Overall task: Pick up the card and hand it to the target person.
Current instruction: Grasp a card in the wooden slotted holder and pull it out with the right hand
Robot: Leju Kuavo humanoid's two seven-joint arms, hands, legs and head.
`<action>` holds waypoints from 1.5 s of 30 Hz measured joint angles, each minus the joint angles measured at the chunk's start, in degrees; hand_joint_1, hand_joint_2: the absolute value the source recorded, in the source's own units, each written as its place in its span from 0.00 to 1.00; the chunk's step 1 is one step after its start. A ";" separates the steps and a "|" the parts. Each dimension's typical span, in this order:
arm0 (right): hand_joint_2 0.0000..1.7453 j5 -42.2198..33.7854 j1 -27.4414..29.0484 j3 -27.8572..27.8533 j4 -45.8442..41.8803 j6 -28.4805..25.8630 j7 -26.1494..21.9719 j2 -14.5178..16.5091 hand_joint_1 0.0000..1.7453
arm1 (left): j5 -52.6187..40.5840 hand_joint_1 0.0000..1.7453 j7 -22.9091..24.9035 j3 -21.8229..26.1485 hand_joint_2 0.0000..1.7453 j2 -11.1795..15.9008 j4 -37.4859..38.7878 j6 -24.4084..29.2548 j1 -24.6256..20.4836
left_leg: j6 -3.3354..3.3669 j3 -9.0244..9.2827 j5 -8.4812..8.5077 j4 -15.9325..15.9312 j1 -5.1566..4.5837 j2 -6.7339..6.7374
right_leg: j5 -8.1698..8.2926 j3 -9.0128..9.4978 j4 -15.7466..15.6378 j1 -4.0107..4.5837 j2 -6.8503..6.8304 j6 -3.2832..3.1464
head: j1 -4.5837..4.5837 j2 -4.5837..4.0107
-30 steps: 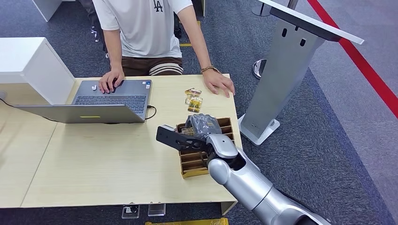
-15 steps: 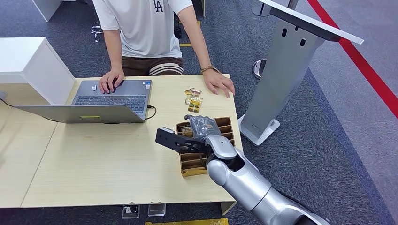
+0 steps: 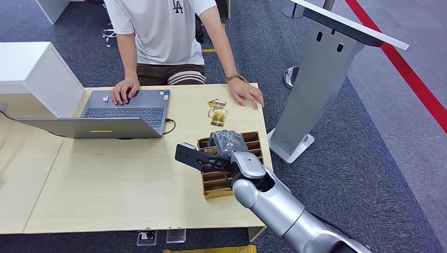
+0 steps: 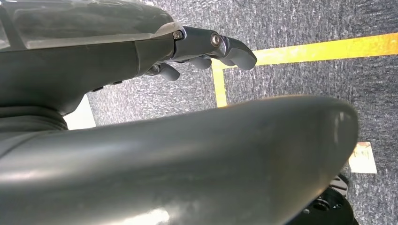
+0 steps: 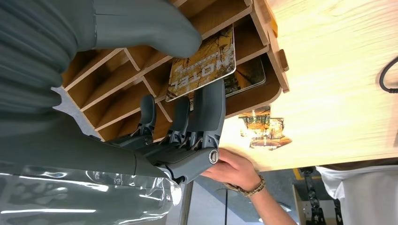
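my right hand (image 3: pixel 227 143) is down in the wooden slotted card holder (image 3: pixel 253 141) at the right end of the light wood table (image 3: pixel 121 184), and from the wrist camera i can see the card (image 5: pixel 202 63), printed with autumn trees and the word hotel, pinched between my thick grey thumb (image 5: pixel 145 23) on its face and my darker fingers (image 5: pixel 209 105) behind it. so that hand is grasping the card, which is still partly inside one of the holder's slots, tilted, with its printed end sticking out of the slot. another card (image 5: pixel 244 75) lies in the neighbouring slot just behind it. a few more cards (image 3: pixel 216 112) lie loose on the table between the holder and the person's hand (image 3: pixel 245 94), which rests flat near the table's far right corner. the person (image 3: pixel 163 31) sits across from me in a white t-shirt, the other hand (image 3: pixel 124 90) on an open grey laptop (image 3: pixel 126 108). a grey stand (image 3: pixel 321 68) rises from the carpet just beside the table. my left hand (image 4: pixel 206 47) hangs over grey carpet with yellow tape lines (image 4: pixel 300 50), fingers curled inward with nothing in them.
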 joint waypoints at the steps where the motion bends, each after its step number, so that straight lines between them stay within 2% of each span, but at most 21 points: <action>1: 1.00 0.00 0.00 0.00 0.01 0.00 -0.01 0.00 0.57 | 0.00 0.00 -0.01 0.00 0.00 0.00 0.00 0.00 0.00 | 0.00 0.00 0.00 0.00 0.00 0.00 | 0.00 0.00 0.00 0.00 0.00 0.00 | 0.00 0.00; 5: 1.00 -0.03 -0.01 0.00 0.02 0.00 -0.09 0.00 0.63 | 0.00 0.00 -0.05 0.00 0.00 0.00 0.00 0.00 0.00 | 0.00 0.00 0.00 0.00 0.00 0.00 | 0.00 0.00 0.00 0.00 0.00 0.00 | 0.00 0.00; 9: 1.00 -0.14 -0.01 0.00 0.04 0.00 -0.41 0.00 0.85 | 0.00 0.00 -0.06 0.00 0.00 0.00 0.00 0.00 0.00 | 0.00 0.00 0.00 0.00 0.00 0.00 | 0.00 0.00 0.00 0.00 0.00 0.00 | 0.00 0.00; 11: 1.00 -0.14 -0.02 0.00 0.07 0.00 -0.50 0.00 0.88 | -0.02 0.00 -0.04 0.00 0.00 0.00 0.00 0.05 0.00 | 0.00 0.00 0.00 0.00 0.00 0.00 | 0.00 0.00 0.00 0.00 0.00 0.00 | -0.01 0.00; 26: 1.00 -0.28 -0.42 -0.04 -0.04 -0.17 -0.55 -0.03 0.88 | -0.93 0.00 0.26 -0.81 0.00 0.00 0.00 1.02 0.00 | 0.00 0.01 0.00 0.00 0.00 0.00 | 0.00 0.00 0.00 0.00 0.00 0.00 | 0.00 0.00; 32: 1.00 -0.33 -0.11 -0.13 -3.14 -0.46 0.05 -0.38 0.88 | -0.03 0.00 0.27 -0.83 0.00 0.02 0.00 1.24 0.02 | 0.00 0.02 0.00 0.00 0.00 0.01 | 0.00 -0.01 0.00 0.00 0.00 0.00 | -0.01 0.00; 37: 1.00 0.53 1.01 -1.03 -10.36 -1.01 2.10 -1.60 0.88 | 0.93 0.00 0.27 -0.83 0.00 0.04 0.00 1.66 0.08 | 0.00 0.03 0.00 0.01 0.00 0.01 | 0.00 -0.02 0.00 0.00 0.01 0.00 | -0.02 0.00; 45: 1.00 3.57 3.83 -4.40 -30.66 -4.61 1.50 -4.97 0.88 | 2.15 0.00 0.26 -0.83 0.00 0.07 0.00 2.07 0.46 | 0.00 0.05 0.00 0.02 0.00 0.04 | 0.00 -0.01 -0.02 0.00 0.03 0.00 | 0.00 0.00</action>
